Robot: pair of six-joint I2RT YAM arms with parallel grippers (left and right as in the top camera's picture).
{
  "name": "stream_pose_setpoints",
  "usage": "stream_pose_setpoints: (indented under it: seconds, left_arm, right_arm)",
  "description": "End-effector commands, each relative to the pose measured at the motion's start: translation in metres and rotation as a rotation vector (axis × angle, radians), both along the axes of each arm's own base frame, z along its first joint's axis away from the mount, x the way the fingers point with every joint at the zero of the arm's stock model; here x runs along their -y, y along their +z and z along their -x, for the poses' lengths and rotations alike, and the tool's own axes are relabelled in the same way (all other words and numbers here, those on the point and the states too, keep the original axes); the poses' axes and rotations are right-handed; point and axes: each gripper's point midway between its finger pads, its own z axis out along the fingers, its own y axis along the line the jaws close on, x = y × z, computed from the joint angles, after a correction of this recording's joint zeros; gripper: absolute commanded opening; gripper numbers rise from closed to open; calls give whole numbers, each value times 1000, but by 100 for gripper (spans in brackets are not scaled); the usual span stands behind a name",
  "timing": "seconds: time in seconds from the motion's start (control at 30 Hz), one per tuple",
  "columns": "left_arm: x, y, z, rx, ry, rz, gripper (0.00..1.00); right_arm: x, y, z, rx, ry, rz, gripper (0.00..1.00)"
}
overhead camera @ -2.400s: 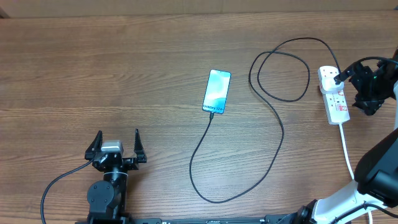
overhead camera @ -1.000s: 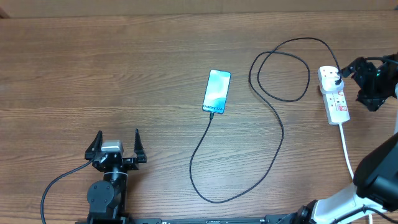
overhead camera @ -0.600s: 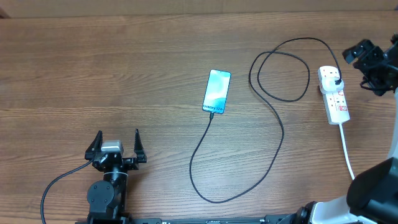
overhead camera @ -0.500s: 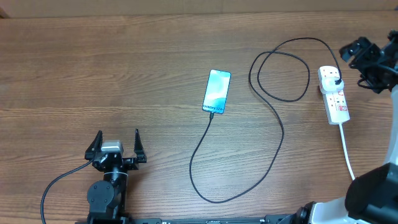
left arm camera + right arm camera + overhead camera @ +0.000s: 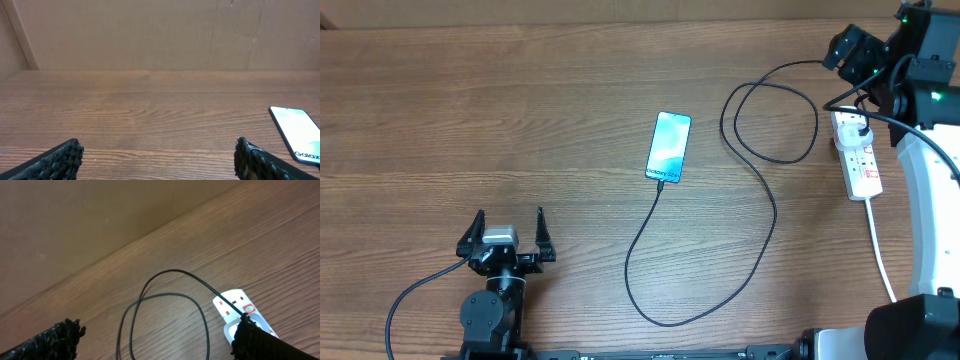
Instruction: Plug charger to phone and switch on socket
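L gripper (image 5: 510, 216) sat low at the table's near-left edge, fingers spread wide, nothing between them; its wrist cam showed bare wood ahead and part of the phone at the right edge. It was well apart from everything in the task.

Phone (image 5: 668, 147) lay flat near the table's centre, screen lit blue-teal w/ "Galaxy" text along its near end. The black charger cable (image 5: 776, 212) met the phone's near edge, so the connector looked seated, though the tip was too small to confirm. From there the cable ran toward the near edge, curled back up to the right, made a loose loop and ended in a white plug in the far half of the white power strip (image 5: 858, 155) at the right side. The strip's thick white cord (image 5: 880, 250) trailed toward the near edge.

R gripper (image 5: 860, 62) hung just beyond the strip's far end, fingers wide apart, holding nothing and not touching it.

Progress, as judged: plug-in part prob. done. Switch position couldn't be read, so that step was either done or the only one left.

Surface: brown wood-grain table (image 5: 470, 100), flat, nothing else on it. Room: plain brown board wall (image 5: 150, 30) behind the far edge.
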Motion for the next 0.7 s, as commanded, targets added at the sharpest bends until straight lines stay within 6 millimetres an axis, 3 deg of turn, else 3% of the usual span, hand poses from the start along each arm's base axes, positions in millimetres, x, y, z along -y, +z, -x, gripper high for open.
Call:
stream_pose_setpoints:
  seconds: [0.0,0.13,0.27,0.47,0.67]
  left_arm:
    - [-1,0,0,5,-3,-22,100]
    - [-1,0,0,5,-3,-22,100]
    - [-1,0,0,5,-3,-22,100]
    - [-1,0,0,5,-3,-22,100]
    - [-1,0,0,5,-3,-22,100]
  right_arm:
    - [9,19,12,49,-43,46,100]
    - [7,14,21,96,-43,52,100]
    - [3,-5,36,182,-32,55,100]
    - [-19,-21,66,375,58,41,100]
    - [-55,-31,97,469,273,196,100]
